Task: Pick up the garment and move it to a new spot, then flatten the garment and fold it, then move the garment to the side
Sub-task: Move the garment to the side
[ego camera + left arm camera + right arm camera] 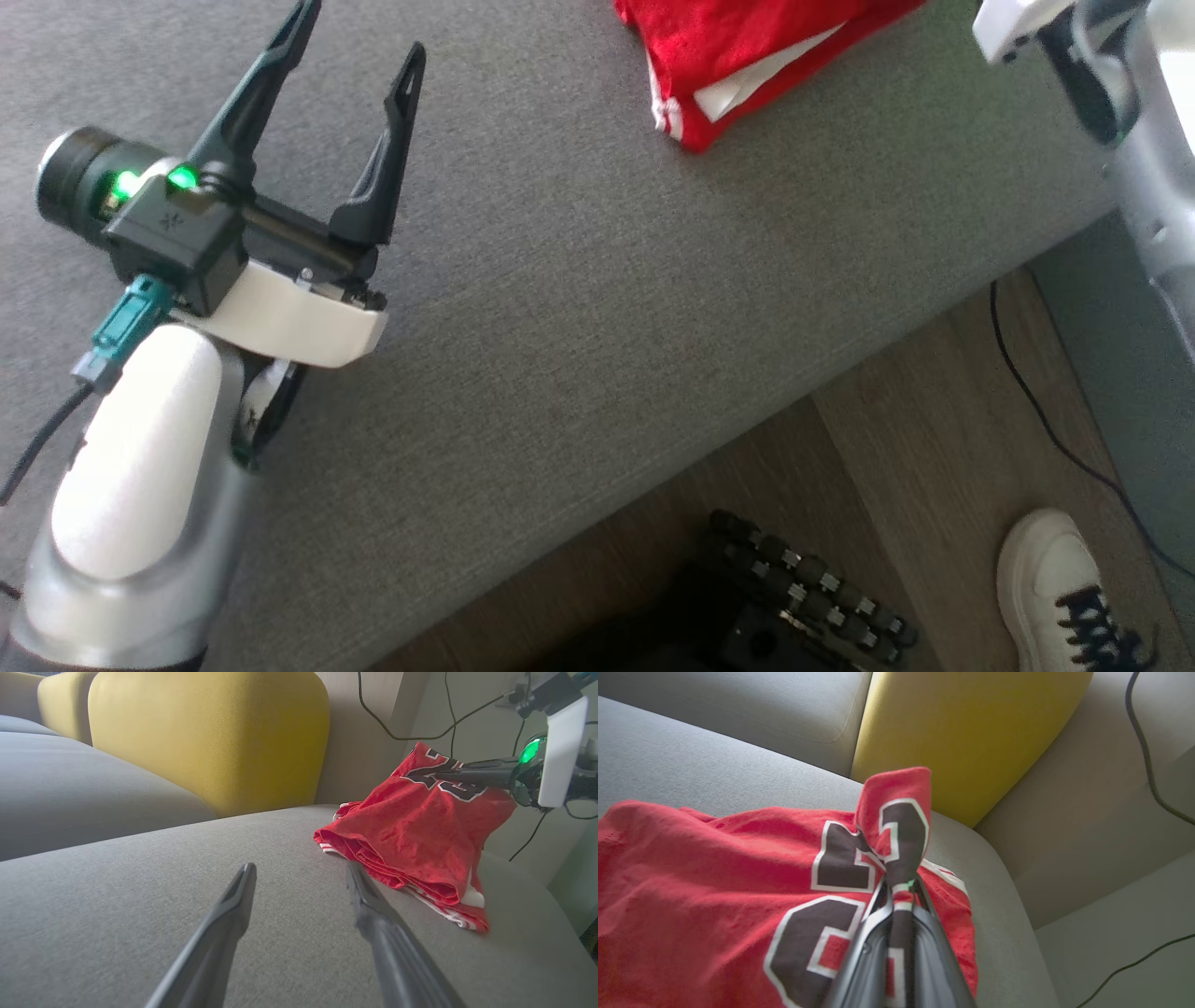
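— Starting with the biggest thing: the grey sofa seat [579, 308], wide and flat, and it carries the one garment [420, 826], a red jersey with dark, white-edged numbers, bunched near the seat's end.

— Lying flat?

— No. Its lower folds rest on the seat and the upper part is drawn up into a peak. That's the right gripper [901, 891], fingers pressed together on a fold of the printed cloth. The right wrist view looks along the fingers at the pinch, with cloth poking up past the tips.

— And from the head camera?

— A red corner of the garment with white trim at the top edge, and the pale right arm [1148, 187] at the upper right. That view also gives the wooden floor [840, 485] beside the sofa, a dark cable [1027, 383] trailing across it, the robot's roller wheel [812, 597], and a person's white shoe [1055, 588] with dark laces.

— Cushions?

— The left wrist view has two yellow cushions [205, 732] standing behind the seat; the right wrist view catches one.

— The other hand?

— The left gripper [359, 33] is spread wide and holds nothing, over bare seat, well apart from the jersey. Its own camera looks out between the two fingers at the jersey, with the right gripper reaching in from the side.

— Tally?

— One garment, two grippers, two cushions, one shoe.
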You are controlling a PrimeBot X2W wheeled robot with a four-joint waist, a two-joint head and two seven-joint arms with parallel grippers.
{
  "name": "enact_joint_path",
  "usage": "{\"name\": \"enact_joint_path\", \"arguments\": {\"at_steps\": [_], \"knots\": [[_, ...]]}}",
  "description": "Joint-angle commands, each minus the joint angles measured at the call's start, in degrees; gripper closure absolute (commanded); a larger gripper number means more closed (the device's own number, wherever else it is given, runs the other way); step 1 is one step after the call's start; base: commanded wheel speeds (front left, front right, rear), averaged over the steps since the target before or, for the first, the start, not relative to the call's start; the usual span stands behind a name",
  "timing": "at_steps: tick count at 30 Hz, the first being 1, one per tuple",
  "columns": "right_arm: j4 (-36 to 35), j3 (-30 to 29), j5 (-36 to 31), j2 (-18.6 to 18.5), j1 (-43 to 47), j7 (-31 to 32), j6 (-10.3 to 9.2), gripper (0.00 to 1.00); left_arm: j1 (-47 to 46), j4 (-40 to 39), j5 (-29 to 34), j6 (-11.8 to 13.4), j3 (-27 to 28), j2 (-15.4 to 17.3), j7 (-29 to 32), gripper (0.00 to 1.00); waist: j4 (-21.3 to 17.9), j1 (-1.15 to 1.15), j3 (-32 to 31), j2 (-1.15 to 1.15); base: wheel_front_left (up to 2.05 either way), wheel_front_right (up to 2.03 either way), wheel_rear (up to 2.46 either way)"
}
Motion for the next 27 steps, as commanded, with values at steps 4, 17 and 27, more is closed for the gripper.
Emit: {"name": "enact_joint_path", "arguments": {"at_steps": [4, 17, 27], "knots": [[0.1, -3.8, -0.6, -2.6, -2.8, -0.7, -0.03, 1.00, -1.8, -3.0, -0.3, -0.3, 1.0, 1.6, 1.3, 0.00, -0.9, -0.01, 2.0, 0.00, 0.00, 0.00, 0.00], [-3.1, -12.3, -6.2, -2.3, -0.6, -0.8, -0.03, 0.98, -0.1, -4.3, -1.1, 1.0, 1.0, 1.6, 1.2, 0.00, 0.6, -0.01, 2.6, 0.00, 0.00, 0.00, 0.00], [-5.8, -17.3, -8.6, -1.0, 1.1, -0.8, -0.03, 0.00, 0.4, -3.7, -2.0, 1.6, 0.7, 1.5, 0.6, 0.00, 0.4, -0.01, 1.9, 0.00, 0.00, 0.00, 0.00]]}}
